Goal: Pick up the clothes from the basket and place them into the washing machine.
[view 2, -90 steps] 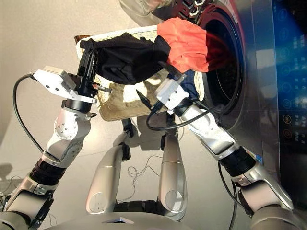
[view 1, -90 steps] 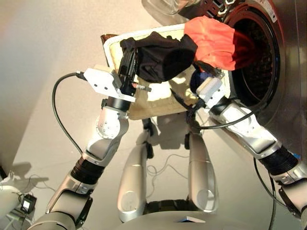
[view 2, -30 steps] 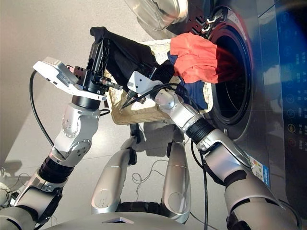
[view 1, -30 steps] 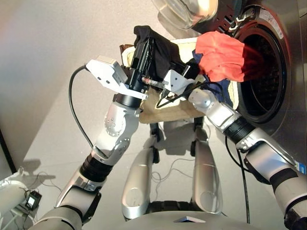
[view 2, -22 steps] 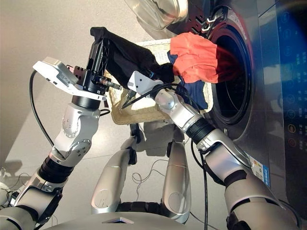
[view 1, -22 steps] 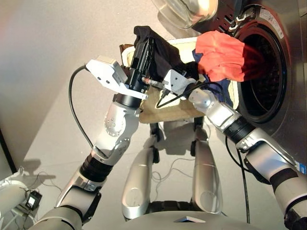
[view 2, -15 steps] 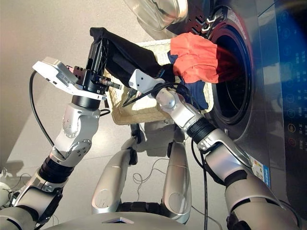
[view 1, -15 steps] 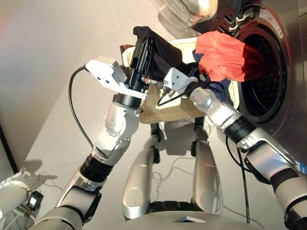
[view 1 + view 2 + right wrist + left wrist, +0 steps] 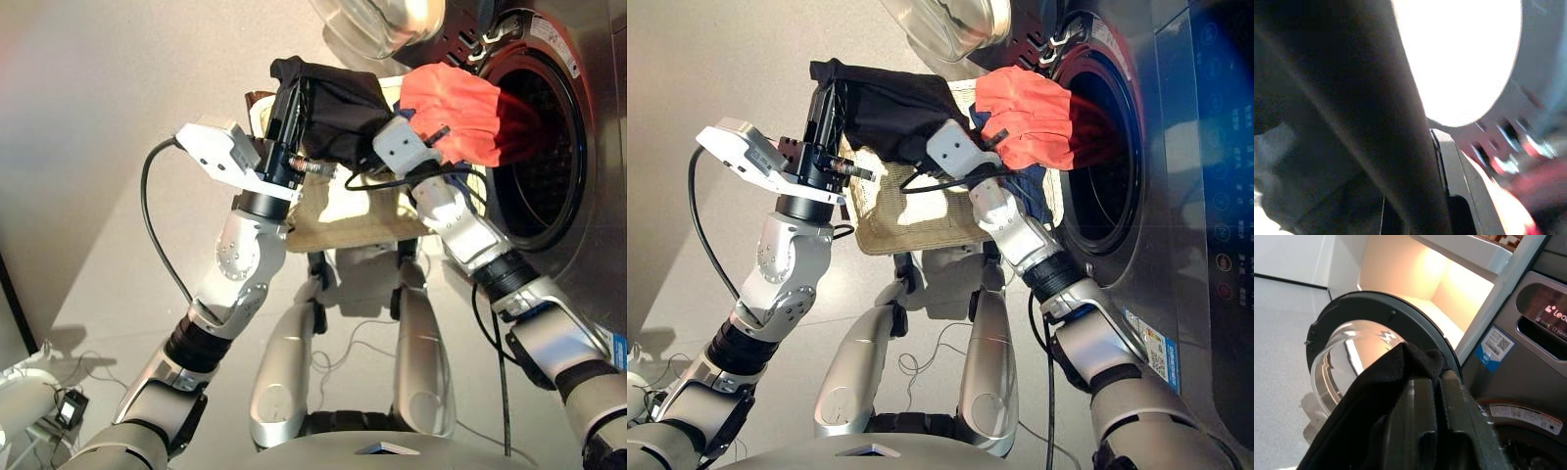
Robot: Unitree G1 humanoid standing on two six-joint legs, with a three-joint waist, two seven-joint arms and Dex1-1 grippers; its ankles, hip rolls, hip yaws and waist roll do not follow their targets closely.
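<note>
Right gripper (image 9: 429, 132) has swung toward the drum, grip state unreadable, while left gripper (image 9: 286, 108) pinches black garment (image 9: 338, 103) aloft for loading.

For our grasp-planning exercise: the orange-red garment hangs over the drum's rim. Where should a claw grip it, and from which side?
Grip the orange-red garment's bunched fold outside the washing machine's drum, coming from the basket side: that lump faces the basket, and a push onward would likely carry it in.
</note>
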